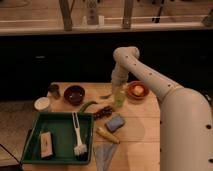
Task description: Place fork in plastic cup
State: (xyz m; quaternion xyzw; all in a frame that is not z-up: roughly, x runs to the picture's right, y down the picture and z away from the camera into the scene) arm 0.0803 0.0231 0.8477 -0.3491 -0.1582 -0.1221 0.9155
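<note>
Well to the left of the plastic cup (119, 98), and nearer the camera, sits a rectangular green tray (31, 137) with a smooth raised rim. It holds a tan block (46, 144) and a white long-handled scrub brush (77, 136) with its bristled head at the near end. Also left of the cup, but further back, stand a squat white round container (42, 103), a small dark cup (54, 90) and a round dark-red bowl (74, 94). Closer to the cup lie a curved green vegetable (87, 106) and a dark knobbly cluster (104, 112).

In front of the cup and a little to its left are a grey-blue cloth (102, 152), a yellow oblong thing (107, 135) and a soft blue sponge (115, 123).

Just left of the cup is a slim pale sliver that seems to be the fork (106, 95). Its long axis is nearly level, rising slightly to the right, with the right end toward the cup. Which end carries the tines cannot be told, nor whether it rests on the wooden table (145, 125) or is held.

The cup stands upright, a narrow translucent yellow-green tumbler. The gripper (118, 84) hangs right above its mouth, on a smooth white arm (150, 82). Whether it is open or closed cannot be told.

Just right of the cup is a round orange bowl (136, 90) with something pale inside.
</note>
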